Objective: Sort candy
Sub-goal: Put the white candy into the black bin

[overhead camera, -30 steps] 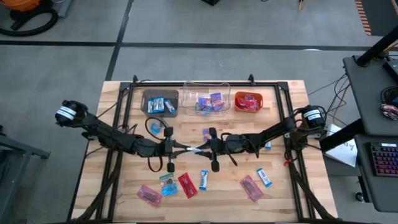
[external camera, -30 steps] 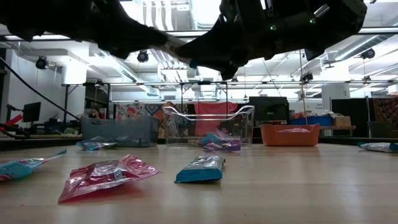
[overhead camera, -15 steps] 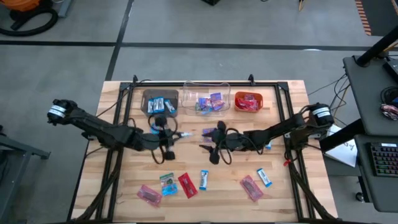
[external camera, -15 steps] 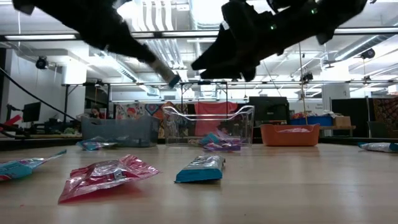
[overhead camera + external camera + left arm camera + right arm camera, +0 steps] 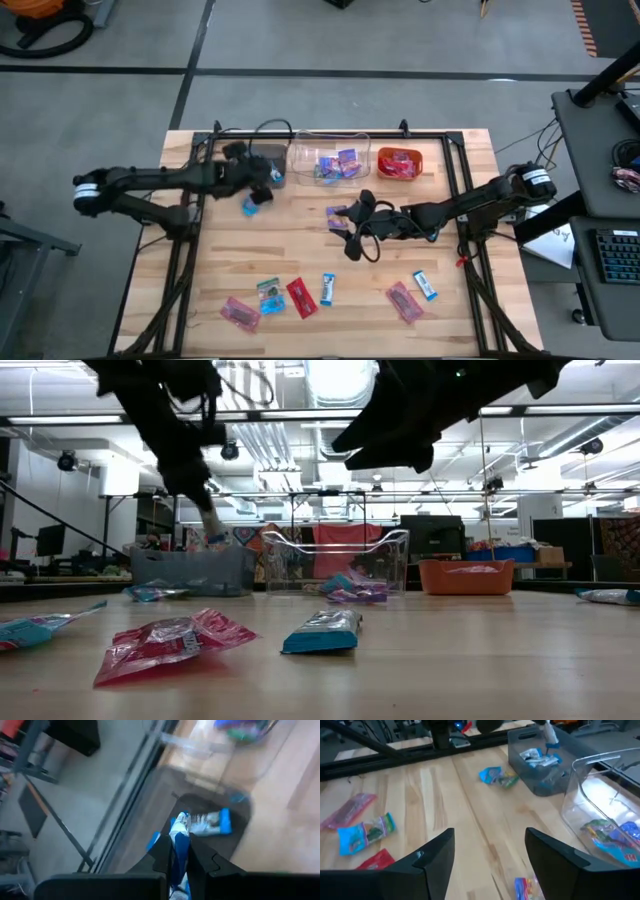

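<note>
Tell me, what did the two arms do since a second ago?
They met mid-table, and the right gripper let go of a blue-and-white candy, which the left gripper kept. The left gripper then carried it over the gray bin, shut on it. The right gripper pulled back a little and stands open. The bins and the candies lying at the table's near edge stayed put.

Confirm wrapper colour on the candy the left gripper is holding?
Blue and white, on the candy pinched in the left gripper; clearest in the left wrist view.

Bright ceiling lights glare in the low view, silhouetting both arms; the left wrist view is motion-blurred.
</note>
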Available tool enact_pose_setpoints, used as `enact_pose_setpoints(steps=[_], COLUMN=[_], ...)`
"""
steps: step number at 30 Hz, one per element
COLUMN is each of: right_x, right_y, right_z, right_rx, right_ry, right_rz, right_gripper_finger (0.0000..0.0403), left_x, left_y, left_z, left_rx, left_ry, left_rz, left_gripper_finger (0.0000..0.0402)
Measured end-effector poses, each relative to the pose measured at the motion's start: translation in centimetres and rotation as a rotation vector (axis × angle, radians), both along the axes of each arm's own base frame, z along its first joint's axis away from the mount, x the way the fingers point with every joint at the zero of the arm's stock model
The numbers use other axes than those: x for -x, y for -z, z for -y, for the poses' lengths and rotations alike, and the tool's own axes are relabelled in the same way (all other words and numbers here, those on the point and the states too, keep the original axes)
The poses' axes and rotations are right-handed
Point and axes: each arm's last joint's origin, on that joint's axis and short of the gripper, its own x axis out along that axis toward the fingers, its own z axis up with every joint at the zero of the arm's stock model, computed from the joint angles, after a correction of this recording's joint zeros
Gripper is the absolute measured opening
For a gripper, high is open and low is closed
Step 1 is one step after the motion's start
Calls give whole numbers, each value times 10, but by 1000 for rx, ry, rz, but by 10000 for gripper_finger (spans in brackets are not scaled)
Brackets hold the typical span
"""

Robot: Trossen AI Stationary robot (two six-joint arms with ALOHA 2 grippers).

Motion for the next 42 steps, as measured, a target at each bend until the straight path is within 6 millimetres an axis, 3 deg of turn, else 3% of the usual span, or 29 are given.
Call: enact_pose_setpoints(steps=[7,11,22,35,42], right_x=[3,4,6,10,24], right_y=[5,7,6,6,2], right_z=[-1,-1,0,1,3], right_rx=[-31,-47,-89,-169,-257], right_ry=[13,23,47,76,149], right_rz=[-50,-68,-75,-93,-154], right_gripper_finger=[231,236,260,258,253], left_x=[0,-3,-8,-9,-14], left_y=[13,17,25,24,17], left_z=[-39,-44,-46,-44,-23], left_rx=[-5,-9,8,58,89], left_ry=[-24,5,14,-5,-2], left_rz=[-32,-47,-65,-4,103], left_gripper_finger=[17,33,68,118,119])
